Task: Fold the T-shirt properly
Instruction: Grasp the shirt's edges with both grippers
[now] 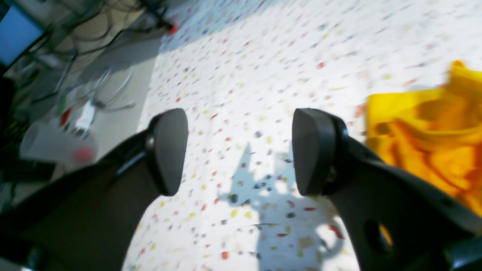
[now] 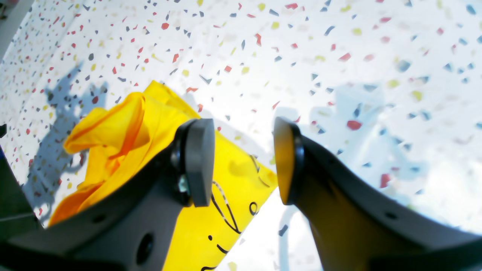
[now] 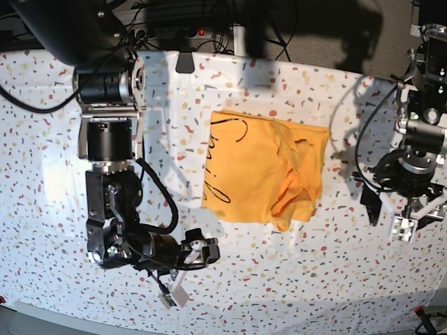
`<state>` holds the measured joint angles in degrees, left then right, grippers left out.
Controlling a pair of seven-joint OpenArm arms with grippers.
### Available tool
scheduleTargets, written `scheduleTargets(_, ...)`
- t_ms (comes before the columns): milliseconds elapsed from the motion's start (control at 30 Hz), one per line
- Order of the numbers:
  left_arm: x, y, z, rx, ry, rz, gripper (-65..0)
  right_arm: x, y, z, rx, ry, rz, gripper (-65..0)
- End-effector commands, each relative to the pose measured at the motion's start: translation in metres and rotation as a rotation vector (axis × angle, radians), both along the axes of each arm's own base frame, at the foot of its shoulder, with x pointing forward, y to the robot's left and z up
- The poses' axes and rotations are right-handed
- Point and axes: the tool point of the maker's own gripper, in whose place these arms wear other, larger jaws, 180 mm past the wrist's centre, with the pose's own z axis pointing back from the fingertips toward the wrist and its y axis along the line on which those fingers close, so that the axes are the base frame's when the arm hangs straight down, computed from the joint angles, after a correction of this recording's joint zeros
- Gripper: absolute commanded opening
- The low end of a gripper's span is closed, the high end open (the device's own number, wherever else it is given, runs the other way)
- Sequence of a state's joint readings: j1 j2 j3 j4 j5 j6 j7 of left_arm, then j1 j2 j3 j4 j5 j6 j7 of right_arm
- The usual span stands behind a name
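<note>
Item: T-shirt [image 3: 262, 167], roughly folded, lettering up, on your speckled bench [image 3: 56, 174]. Left tool [image 1: 241, 150] and right tool [image 2: 243, 162]: both agape, empty, clear of cloth, likely for inspection.

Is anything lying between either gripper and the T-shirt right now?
Nothing visible. The T-shirt lies alone on the speckled table. Only bare tabletop separates it from the left gripper and the right gripper; both are open and hold nothing.
</note>
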<state>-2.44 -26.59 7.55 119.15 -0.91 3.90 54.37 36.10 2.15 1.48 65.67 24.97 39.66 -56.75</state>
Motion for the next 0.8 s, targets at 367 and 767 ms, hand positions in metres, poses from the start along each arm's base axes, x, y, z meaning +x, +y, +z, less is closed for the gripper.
scheduleTargets(367, -0.045, -0.132, -0.023, -0.444, 0.144, -0.411, -23.3, 0.001, -0.008, -0.008, 0.004, -0.07, -0.041, -39.0)
scheduleTargets(767, -0.08, -0.203, -0.023, -0.605, 0.171, -0.677, -23.3, 0.001, -0.002, -0.003, 0.046, -0.071, -0.034, -39.0)
